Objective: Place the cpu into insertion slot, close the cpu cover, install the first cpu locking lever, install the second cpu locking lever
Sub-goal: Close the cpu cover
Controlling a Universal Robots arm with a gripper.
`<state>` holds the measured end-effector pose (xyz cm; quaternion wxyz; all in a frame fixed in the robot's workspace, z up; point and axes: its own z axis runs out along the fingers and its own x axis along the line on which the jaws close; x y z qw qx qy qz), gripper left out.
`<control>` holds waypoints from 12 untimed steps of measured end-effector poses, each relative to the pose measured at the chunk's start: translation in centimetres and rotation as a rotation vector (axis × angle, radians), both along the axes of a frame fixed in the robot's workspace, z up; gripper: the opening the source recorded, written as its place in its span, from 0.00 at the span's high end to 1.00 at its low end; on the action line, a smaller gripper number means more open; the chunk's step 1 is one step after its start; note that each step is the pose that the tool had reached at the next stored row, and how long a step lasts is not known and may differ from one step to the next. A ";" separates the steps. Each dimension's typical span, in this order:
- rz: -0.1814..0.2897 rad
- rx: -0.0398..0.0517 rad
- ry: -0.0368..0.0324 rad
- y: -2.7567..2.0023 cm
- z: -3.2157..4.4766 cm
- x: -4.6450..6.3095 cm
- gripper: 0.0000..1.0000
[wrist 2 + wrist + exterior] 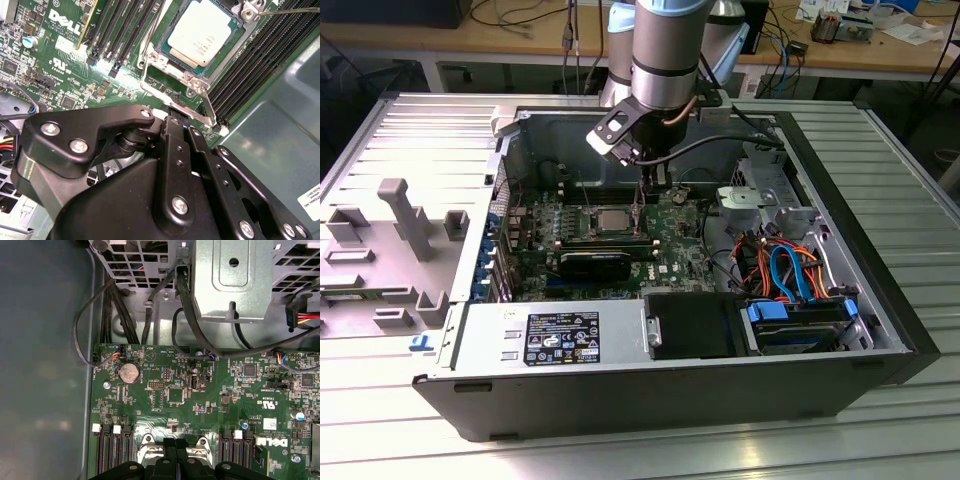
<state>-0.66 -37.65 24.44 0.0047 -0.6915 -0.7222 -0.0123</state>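
Right now the arm's gripper (648,185) hangs low over the green motherboard (670,235) inside the open computer case (670,390). The chip (202,32) already lies flat in its socket (231,42) near the middle of the motherboard, silver top up. The thin metal cover (175,100) is not down over it; in the second wrist view it stands tilted up off the motherboard beside the chip. The black fingers (172,145) are drawn almost together, their tips against the cover's free edge. I cannot tell whether they actually pinch it.
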 end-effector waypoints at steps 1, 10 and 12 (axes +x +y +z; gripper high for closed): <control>0.000 0.0000 0.0000 0.00 0.00 0.0 0.89; 0.000 0.0000 0.0023 0.00 -0.04 -0.2 0.89; 0.000 0.0000 0.0024 0.00 -0.04 -0.2 0.89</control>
